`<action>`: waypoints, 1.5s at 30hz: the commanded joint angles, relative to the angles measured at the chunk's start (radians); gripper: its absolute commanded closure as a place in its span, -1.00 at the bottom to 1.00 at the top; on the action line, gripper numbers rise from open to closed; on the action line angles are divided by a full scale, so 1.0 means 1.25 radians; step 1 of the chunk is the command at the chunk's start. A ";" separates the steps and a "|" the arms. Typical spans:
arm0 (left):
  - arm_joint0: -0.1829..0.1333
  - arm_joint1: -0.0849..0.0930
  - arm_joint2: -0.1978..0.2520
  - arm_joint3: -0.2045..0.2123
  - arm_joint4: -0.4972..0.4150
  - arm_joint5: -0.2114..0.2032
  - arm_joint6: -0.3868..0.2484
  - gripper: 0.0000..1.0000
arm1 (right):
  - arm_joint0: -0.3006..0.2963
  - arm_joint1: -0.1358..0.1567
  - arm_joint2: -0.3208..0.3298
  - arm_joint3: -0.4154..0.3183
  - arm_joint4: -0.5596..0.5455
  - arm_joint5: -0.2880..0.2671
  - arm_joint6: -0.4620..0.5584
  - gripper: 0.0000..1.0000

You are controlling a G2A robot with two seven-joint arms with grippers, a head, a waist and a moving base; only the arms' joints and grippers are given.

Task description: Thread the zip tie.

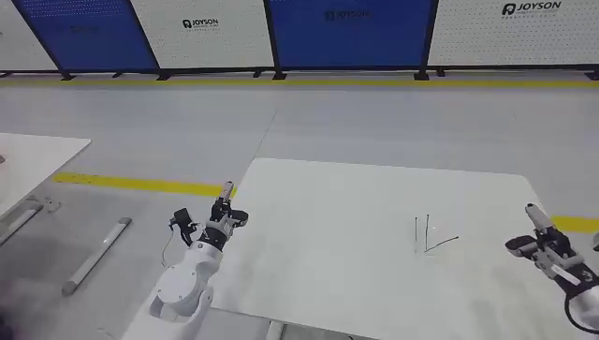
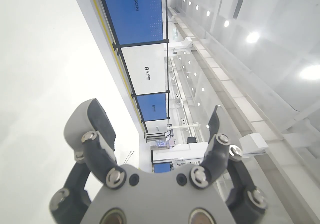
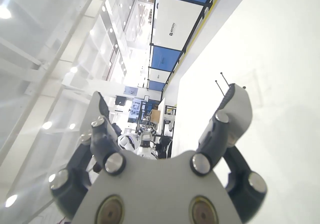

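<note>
Grasping from this state, left gripper [image 2: 155,115] and right gripper [image 3: 167,95] both spread apart and empty, we risk pinching several zip ties [image 1: 429,235] together, as they lie bunched right of centre.

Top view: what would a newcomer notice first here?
A few thin black zip ties lie on the white table, toward its right side. Two open tools flank the table: the left tool at its left edge and the right tool at its right edge, both empty.

Blue-white pegboard panels [image 1: 351,17], grey floor [image 1: 281,120]
</note>
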 commanded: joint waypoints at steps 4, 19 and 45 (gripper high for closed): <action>0.000 0.000 0.000 0.000 0.000 0.000 0.000 -1.00 | 0.000 0.000 0.000 0.000 0.000 -0.001 -0.006 -1.00; 0.000 0.000 0.000 0.000 0.000 0.000 0.000 -1.00 | 0.338 0.039 -0.129 0.244 -0.174 0.161 0.420 -1.00; 0.000 0.000 0.000 0.000 0.000 0.000 0.000 -1.00 | 0.570 0.032 -0.307 0.610 -0.200 0.030 0.610 -1.00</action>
